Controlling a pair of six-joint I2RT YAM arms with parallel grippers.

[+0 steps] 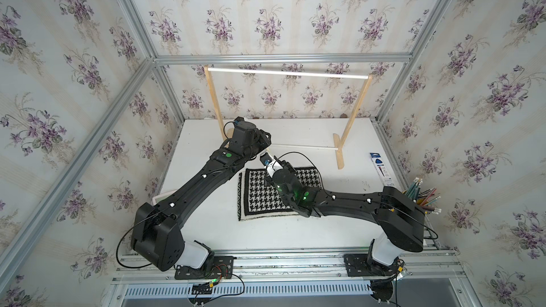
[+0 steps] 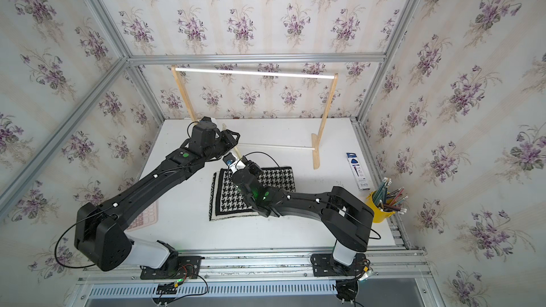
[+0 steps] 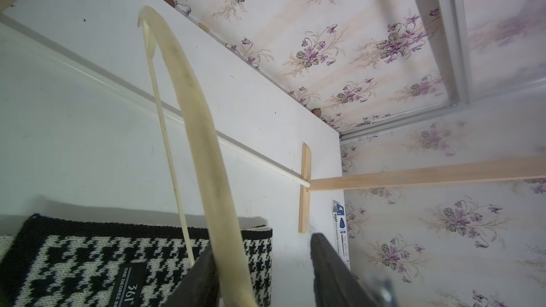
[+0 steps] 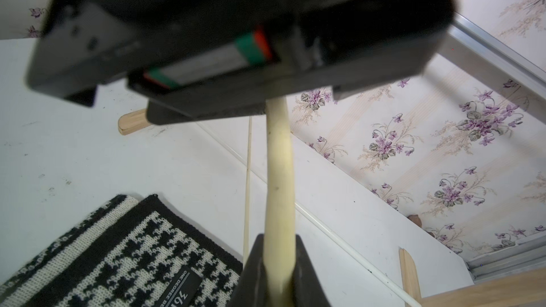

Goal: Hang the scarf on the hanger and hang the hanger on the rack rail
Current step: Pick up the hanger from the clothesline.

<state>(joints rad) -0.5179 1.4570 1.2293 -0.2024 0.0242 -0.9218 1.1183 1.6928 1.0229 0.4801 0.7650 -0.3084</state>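
While the scarf (image 1: 260, 196) lies flat and folded on the white surface (image 1: 339, 225), untouched, the hanger (image 3: 201, 131) is held off it at the scarf's far edge, between the two arms.

Right pincer (image 4: 279, 237): closed on the hanger's cream arm, a finger on each side. Left pincer (image 3: 263, 243): jaws standing apart, with the hanger lying against one finger and a clear gap to the other. Whether that finger presses or merely touches, I cannot tell.

Risks, as judged from here:
- One pinch on a smooth curved arm; the hanger could swivel or slip if the right arm moves quickly.
- The two wrists are crowded close together, so a knock between them is likely on any reorientation.
- The slim lower bar (image 3: 168, 143) is thin; it may flex or catch the knit when the scarf is fed over it.

Views: the right wrist view settles the right grip. The left wrist view shows the hanger's tip, the bar and the scarf's label (image 3: 130, 284). In a top view only a cream stub of the hanger (image 2: 236, 150) shows, and the right arm hides part of the scarf's outline in both top views.
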